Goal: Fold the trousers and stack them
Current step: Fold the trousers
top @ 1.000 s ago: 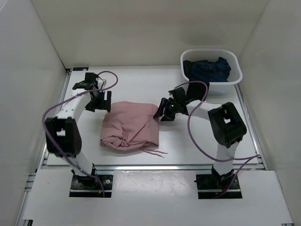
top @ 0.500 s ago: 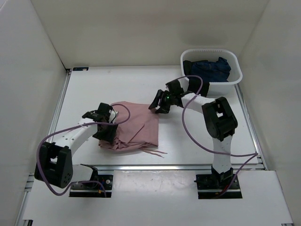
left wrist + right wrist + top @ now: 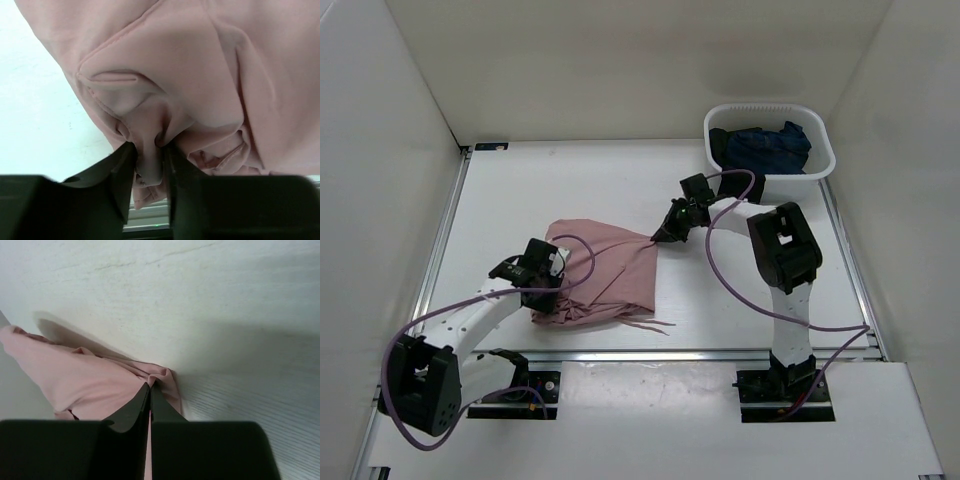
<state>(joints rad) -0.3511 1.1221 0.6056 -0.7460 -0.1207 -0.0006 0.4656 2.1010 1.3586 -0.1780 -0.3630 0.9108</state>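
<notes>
The dusty-pink trousers [image 3: 605, 270] lie folded and wrinkled in the middle of the table, their thin drawstring [image 3: 648, 320] trailing off the near edge. My left gripper [image 3: 542, 283] is at the trousers' near-left part, shut on a bunched fold of the pink fabric [image 3: 149, 160]. At the far-right corner of the trousers my right gripper [image 3: 658, 238] has its jaws pressed together on a thin pinch of the cloth [image 3: 159, 376]. The trousers [image 3: 80, 380] spread to the left of those jaws.
A white basket [image 3: 720, 158] stands at the back right with a dark navy garment [image 3: 767, 148] in it. White walls close in the table on three sides. Purple cables [image 3: 740, 290] loop off both arms. A metal rail [image 3: 650, 352] runs along the near table edge.
The left arm swung from the far left down to the trousers' near-left part and closed on a fold. The right gripper closed on the far-right corner. The cloth's far edge has spread.
</notes>
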